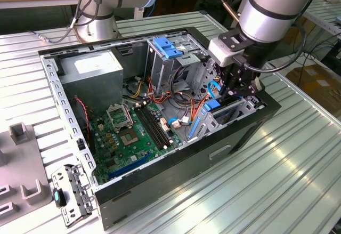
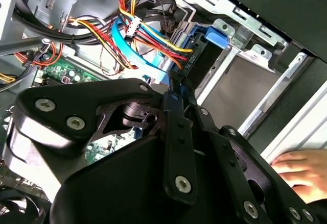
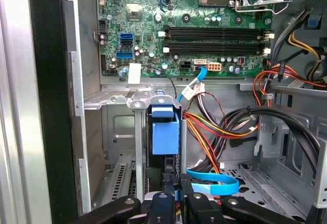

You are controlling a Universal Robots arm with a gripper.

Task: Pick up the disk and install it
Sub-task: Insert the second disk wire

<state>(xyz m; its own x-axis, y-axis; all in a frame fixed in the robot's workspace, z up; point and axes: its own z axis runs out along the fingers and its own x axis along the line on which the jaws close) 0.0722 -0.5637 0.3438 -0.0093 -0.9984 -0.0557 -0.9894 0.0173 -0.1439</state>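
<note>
At centre right of the exterior view, the claw point(image 1: 236, 87) reaches into the open computer case point(image 1: 256, 124), closed on the disk point(image 3: 165, 138), which stands edge-on in the drive bay point(image 3: 134, 101). I'd keep it square to the bay, clear of the cables point(image 3: 217, 132).

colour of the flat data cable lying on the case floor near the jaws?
Light blue. The flat data cable shows best in the first wrist view, curling over the case floor beside the bundled power wires.
</note>
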